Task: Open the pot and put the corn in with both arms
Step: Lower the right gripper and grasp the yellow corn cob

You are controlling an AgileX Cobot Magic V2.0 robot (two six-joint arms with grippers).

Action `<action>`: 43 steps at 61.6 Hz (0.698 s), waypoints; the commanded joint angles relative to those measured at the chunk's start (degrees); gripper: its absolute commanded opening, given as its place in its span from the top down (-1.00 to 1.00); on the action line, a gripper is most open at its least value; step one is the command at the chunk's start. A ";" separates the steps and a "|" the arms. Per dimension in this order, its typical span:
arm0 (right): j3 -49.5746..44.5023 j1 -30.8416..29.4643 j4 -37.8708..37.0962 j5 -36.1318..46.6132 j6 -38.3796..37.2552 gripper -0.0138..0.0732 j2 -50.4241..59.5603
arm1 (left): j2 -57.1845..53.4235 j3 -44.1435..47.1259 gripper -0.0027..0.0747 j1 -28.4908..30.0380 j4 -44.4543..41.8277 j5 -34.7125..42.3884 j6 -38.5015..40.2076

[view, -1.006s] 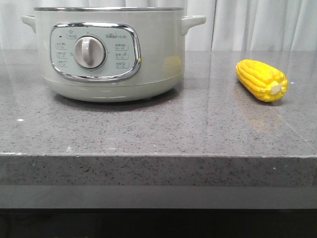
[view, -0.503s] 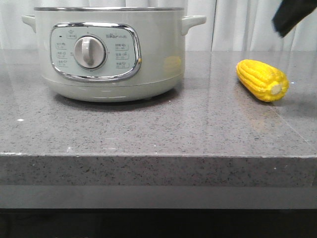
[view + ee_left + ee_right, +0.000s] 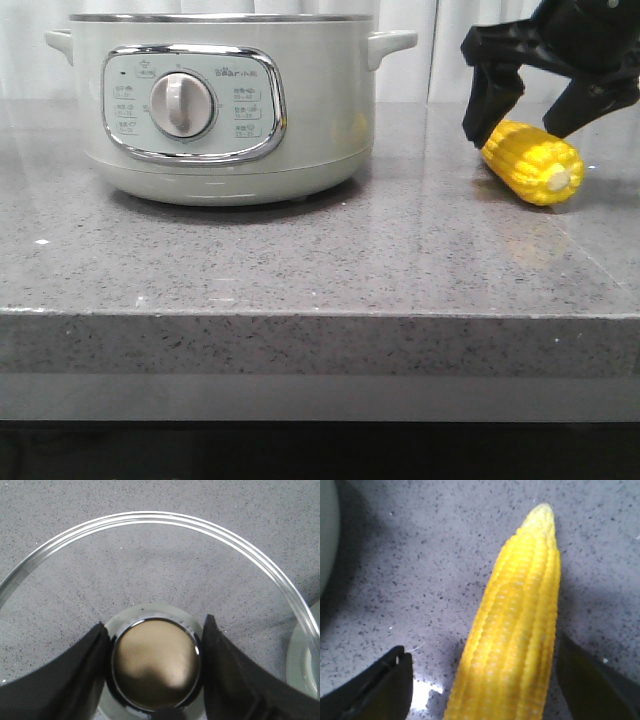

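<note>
Front view: right gripper (image 3: 540, 122) spread wide, fingers straddling corn (image 3: 532, 162) lying on grey countertop (image 3: 300, 260), well right of pot (image 3: 225, 105).

Left wrist view: left gripper (image 3: 156, 667) clamped on round knob (image 3: 156, 662) of glass lid (image 3: 165, 522), speckled counter visible through glass.

Right wrist view: corn between parted fingers (image 3: 380, 690), neither pad clearly touching.

Pot (image 3: 225, 110) lid beyond frame edge

Speckled grey counter (image 3: 300, 270) bears the pot (image 3: 225, 105) and corn (image 3: 532, 162).
</note>
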State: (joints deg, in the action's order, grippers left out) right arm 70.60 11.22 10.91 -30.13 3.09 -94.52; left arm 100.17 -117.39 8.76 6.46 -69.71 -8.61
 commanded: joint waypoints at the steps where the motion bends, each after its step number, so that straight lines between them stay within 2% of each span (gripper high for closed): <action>1: 2.19 0.11 0.47 2.50 0.36 -0.70 1.12 | -3.67 -2.03 0.31 0.12 1.14 5.26 0.25; 17: 2.19 0.11 0.47 2.63 0.36 -0.65 -0.12 | -3.67 -2.03 0.31 0.12 1.14 5.26 0.25; 24: 2.19 0.11 0.47 2.20 0.36 -0.39 -0.12 | -3.67 -2.03 0.31 0.12 1.14 5.26 0.25; 39: 2.19 0.11 0.47 2.02 0.36 0.42 -0.12 | -3.67 -2.03 0.31 0.12 1.14 5.26 0.25; 43: 2.19 0.11 0.47 2.02 0.36 0.50 -0.05 | -3.67 -2.03 0.31 0.12 1.14 5.26 0.25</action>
State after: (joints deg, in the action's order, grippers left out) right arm 70.88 11.22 11.03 -30.25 3.09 -97.08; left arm 100.17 -117.39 8.76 6.46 -69.71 -8.61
